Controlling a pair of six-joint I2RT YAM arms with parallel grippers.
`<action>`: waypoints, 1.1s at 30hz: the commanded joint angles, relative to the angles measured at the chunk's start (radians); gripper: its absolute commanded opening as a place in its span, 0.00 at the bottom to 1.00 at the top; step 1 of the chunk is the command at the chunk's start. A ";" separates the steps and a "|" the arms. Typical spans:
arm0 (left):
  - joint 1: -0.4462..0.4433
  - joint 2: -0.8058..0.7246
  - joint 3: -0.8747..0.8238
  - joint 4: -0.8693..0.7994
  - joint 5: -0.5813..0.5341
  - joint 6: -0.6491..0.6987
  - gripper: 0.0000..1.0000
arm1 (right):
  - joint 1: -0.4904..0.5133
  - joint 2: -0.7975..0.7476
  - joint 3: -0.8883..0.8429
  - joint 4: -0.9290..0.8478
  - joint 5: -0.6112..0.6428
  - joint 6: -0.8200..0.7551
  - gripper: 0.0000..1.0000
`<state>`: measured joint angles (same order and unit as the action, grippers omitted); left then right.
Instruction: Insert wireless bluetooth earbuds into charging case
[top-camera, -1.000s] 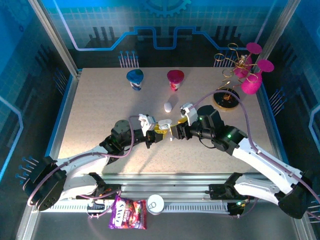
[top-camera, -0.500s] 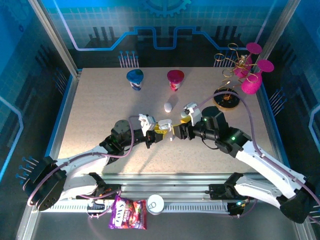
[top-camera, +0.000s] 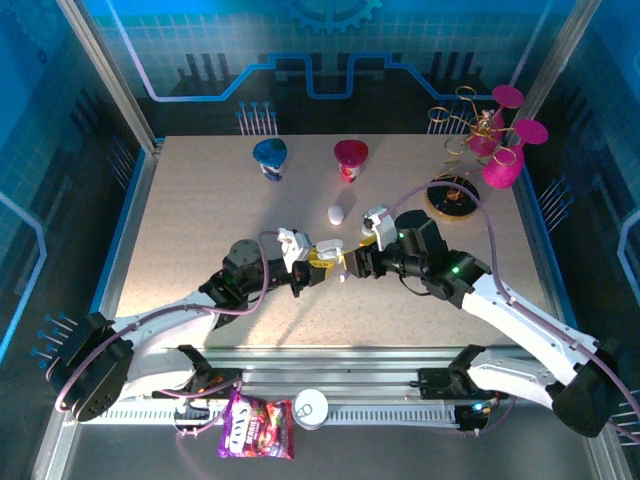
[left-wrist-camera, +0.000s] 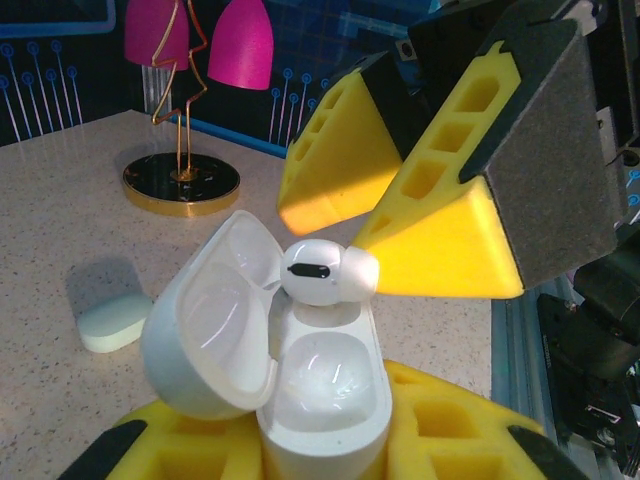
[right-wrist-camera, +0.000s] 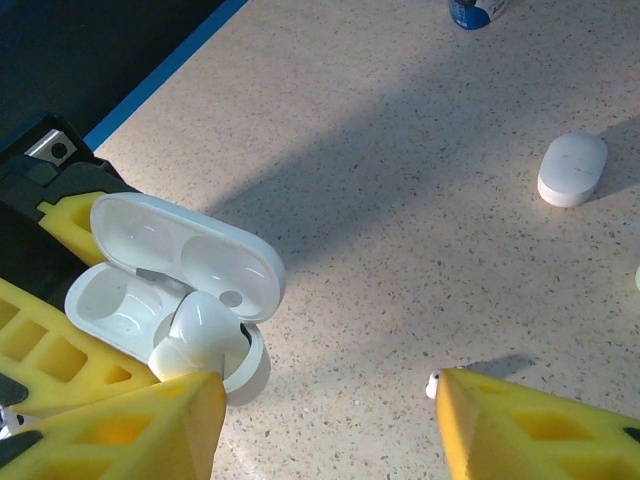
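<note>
My left gripper (left-wrist-camera: 320, 445) is shut on the white charging case (left-wrist-camera: 325, 400), holding it upright with its lid (left-wrist-camera: 205, 325) swung open. One white earbud (left-wrist-camera: 325, 272) sits tilted in the far socket; the near socket is bare. My right gripper (right-wrist-camera: 322, 385) is open, its yellow fingers (left-wrist-camera: 440, 240) spread wide, one fingertip touching that earbud (right-wrist-camera: 195, 335). A second tiny white earbud (right-wrist-camera: 432, 383) lies on the table by the other fingertip. From above, both grippers (top-camera: 318, 262) (top-camera: 352, 262) meet at mid-table.
A closed pale case (top-camera: 336, 213) lies on the table behind the grippers. A blue cup (top-camera: 269, 157) and a pink cup (top-camera: 350, 158) stand at the back, and a wire stand with pink ornaments (top-camera: 455, 197) is at the back right. A snack bag (top-camera: 256, 438) lies below the table's front rail.
The right arm drew back slightly to the right, then returned toward the left gripper. The left arm and case have stayed put.
</note>
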<state>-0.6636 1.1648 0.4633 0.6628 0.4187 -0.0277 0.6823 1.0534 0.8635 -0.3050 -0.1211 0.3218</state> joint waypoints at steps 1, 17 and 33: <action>-0.005 0.008 0.020 0.052 0.033 0.000 0.00 | 0.026 0.013 0.010 0.036 -0.035 -0.004 0.59; -0.005 0.010 0.019 0.055 0.048 0.000 0.00 | 0.029 0.024 0.050 0.032 -0.030 -0.009 0.59; -0.005 0.005 0.012 0.063 0.058 0.005 0.00 | 0.000 -0.062 0.043 0.015 -0.009 -0.005 0.59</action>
<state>-0.6640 1.1828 0.4633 0.6865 0.4427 -0.0277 0.6907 0.9966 0.8791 -0.3023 -0.1093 0.3145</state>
